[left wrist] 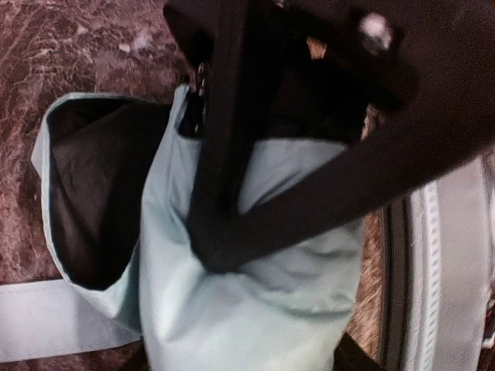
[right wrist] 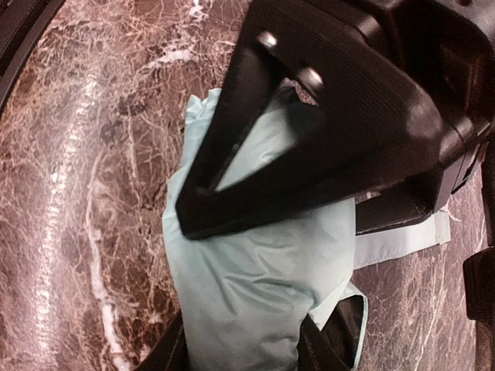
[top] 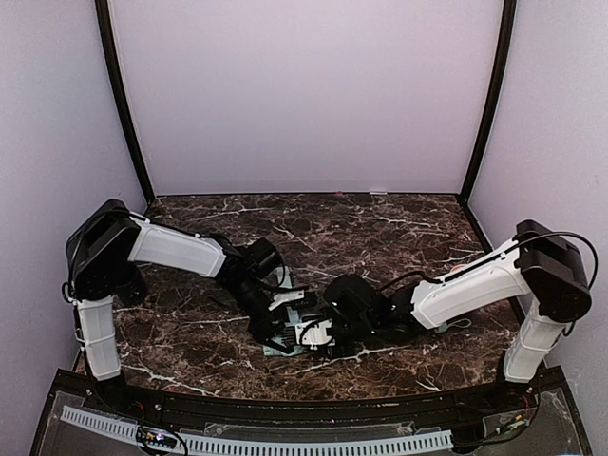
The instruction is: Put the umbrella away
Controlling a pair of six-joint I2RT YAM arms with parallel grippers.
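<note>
Black finger frames of my right gripper fill the left wrist view, their tip pressed into the pale mint fabric of the umbrella (left wrist: 255,317). I cannot tell whether my left gripper's jaws are parted or clamped on the cloth. My left gripper sits the same way in the right wrist view, a triangular black frame bearing down on the mint bundle. My right gripper is partly closed, most likely on the cloth.

The umbrella lies collapsed on the tabletop (top: 380,228) near the front edge, roughly midway across its width, and both grippers meet over it. Its fabric is bunched and creased. On one side a fold gapes and shows the black lining (left wrist: 93,193). A flat mint strap (left wrist: 46,321) runs out from the bundle and lies on the surface.

The tabletop has a dark brown marble pattern with white veins and is glossy enough to catch the light. Plain pale lilac walls (top: 304,95) close it in on three sides, with black posts (top: 123,104) at the back corners. Along the near edge runs a white slotted strip (top: 285,445).
</note>
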